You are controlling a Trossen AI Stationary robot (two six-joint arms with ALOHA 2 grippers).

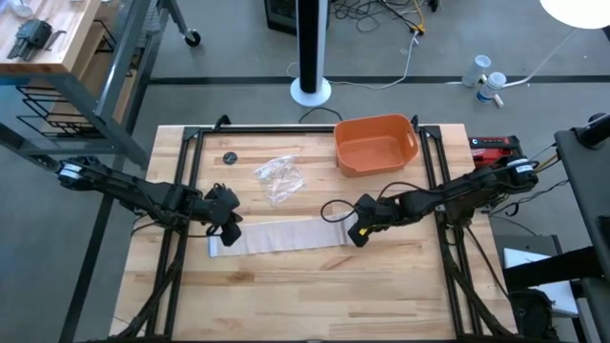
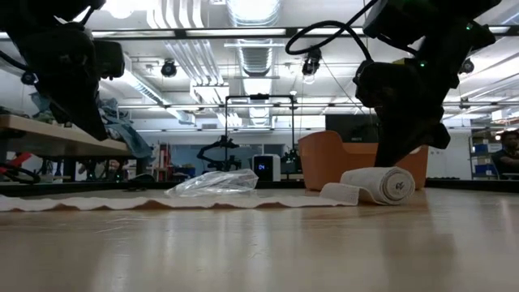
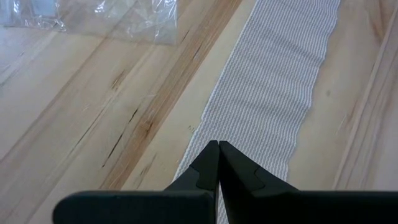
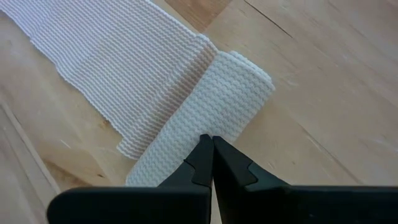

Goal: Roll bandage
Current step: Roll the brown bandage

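the bandage [image 1: 286, 234] lay mid-frame across the worktop [image 1: 305, 295], its roll beneath the closed right tool [image 1: 358, 233] and its flat end under the closed left tool [image 1: 225, 232], so uneven pushing could skew the roll.

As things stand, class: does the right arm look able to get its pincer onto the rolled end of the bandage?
Probably yes. The right pincer, shut, sits right at the bandage's rolled end with nothing between them. The plastic wrapper and orange tub lie clear of it.
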